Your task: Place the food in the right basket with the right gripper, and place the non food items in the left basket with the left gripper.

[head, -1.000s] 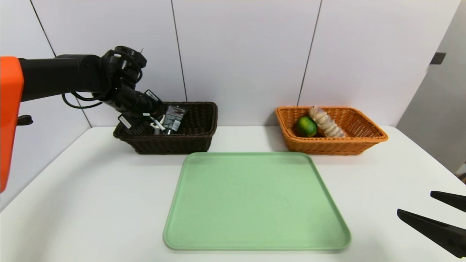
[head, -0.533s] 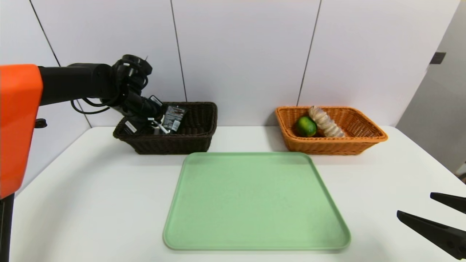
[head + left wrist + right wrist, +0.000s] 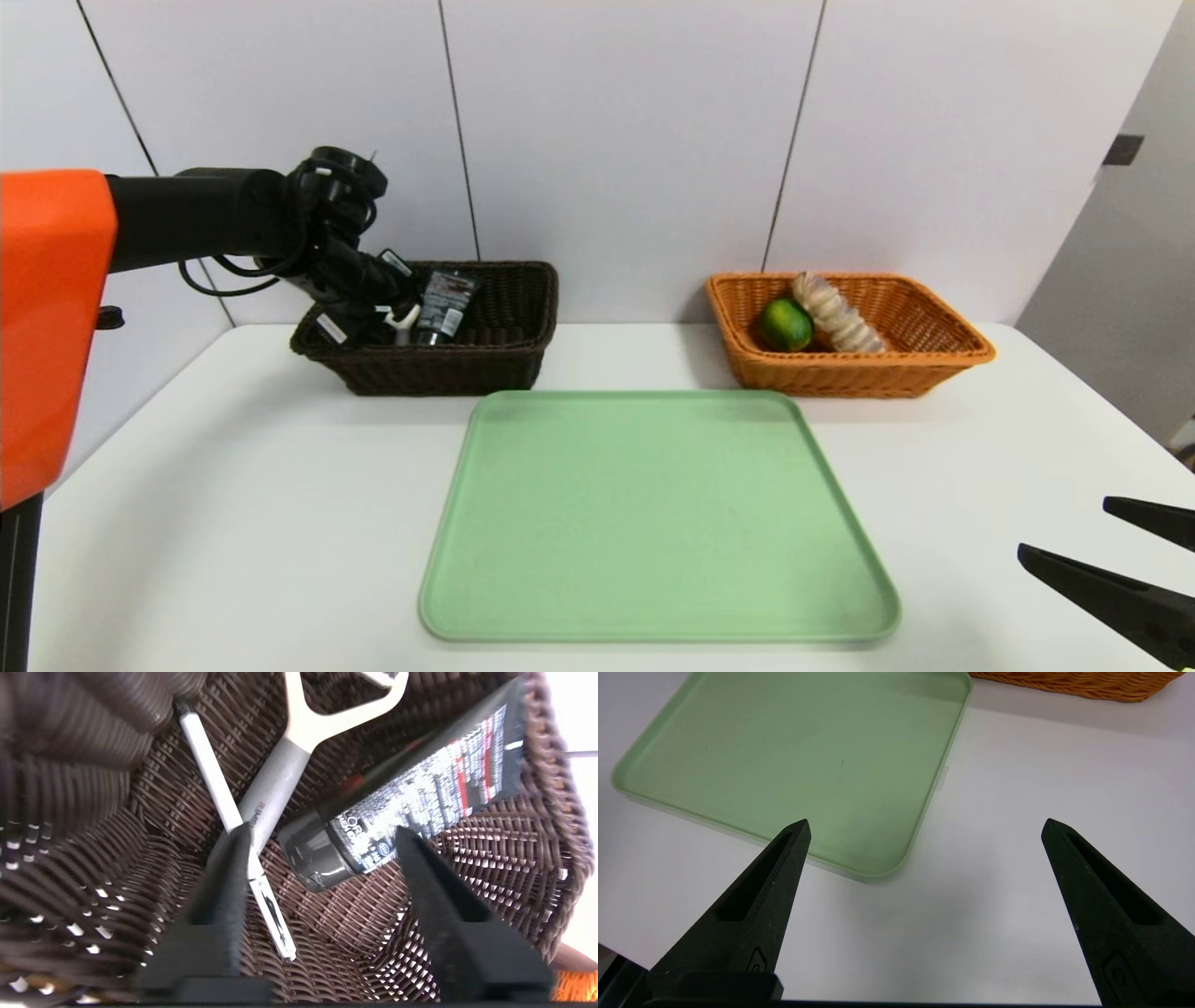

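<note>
My left gripper point(image 3: 378, 317) reaches down into the dark brown left basket point(image 3: 523, 308). Its fingers stand open point(image 3: 321, 829) with nothing between them. A slim white pen point(image 3: 210, 770) lies on the basket floor point(image 3: 350, 933), touching one fingertip point(image 3: 236, 849). The white peeler point(image 3: 280, 779) crosses the pen, and the black tube point(image 3: 420, 784) leans on the wall beside them. The orange right basket point(image 3: 934, 355) holds the green lime point(image 3: 784, 324) and the twisted bread point(image 3: 836, 315). At the table's near right, my right gripper point(image 3: 1063, 525) hangs open and empty point(image 3: 925, 822).
A bare green tray point(image 3: 653, 513) lies in the middle of the white table, in front of both baskets. Its near corner point(image 3: 878, 868) sits just ahead of the right gripper. A white wall rises right behind the baskets.
The left gripper has sunk a little deeper into the dark basket and its jaws have opened, letting go of the pen. The right arm has not moved.
</note>
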Available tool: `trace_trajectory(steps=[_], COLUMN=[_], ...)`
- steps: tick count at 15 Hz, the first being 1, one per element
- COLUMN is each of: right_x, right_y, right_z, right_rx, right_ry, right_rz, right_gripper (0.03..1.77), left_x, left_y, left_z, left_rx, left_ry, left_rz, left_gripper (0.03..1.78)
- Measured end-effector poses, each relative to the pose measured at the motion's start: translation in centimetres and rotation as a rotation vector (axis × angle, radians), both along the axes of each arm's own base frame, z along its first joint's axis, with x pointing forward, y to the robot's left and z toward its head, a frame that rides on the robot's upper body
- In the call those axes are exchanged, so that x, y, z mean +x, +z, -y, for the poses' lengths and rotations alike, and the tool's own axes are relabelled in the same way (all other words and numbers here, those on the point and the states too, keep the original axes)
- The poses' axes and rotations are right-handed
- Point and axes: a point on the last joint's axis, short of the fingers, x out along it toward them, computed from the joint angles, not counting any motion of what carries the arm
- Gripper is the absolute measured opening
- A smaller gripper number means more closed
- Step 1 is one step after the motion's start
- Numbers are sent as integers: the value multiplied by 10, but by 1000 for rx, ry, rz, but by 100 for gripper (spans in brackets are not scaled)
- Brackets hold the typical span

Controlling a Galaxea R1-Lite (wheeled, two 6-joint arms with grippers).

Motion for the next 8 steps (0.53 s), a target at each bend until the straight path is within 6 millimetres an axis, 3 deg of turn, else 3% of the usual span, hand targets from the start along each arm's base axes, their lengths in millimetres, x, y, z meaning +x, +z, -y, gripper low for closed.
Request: trace_trajectory(steps=[3,8], right_x=[-1,-2], right_y=[0,0], right_z=[0,1], right_rx=[0,-19], right_ry=[-1,7], right_rz=[3,19], right_gripper=[171,171], left_x=[-28,-115], left_y=[48,152], left_z=[4,10], left_rx=[22,322], left_ry=[-56,-322], left_rz=[125,509], left_gripper=[132,150])
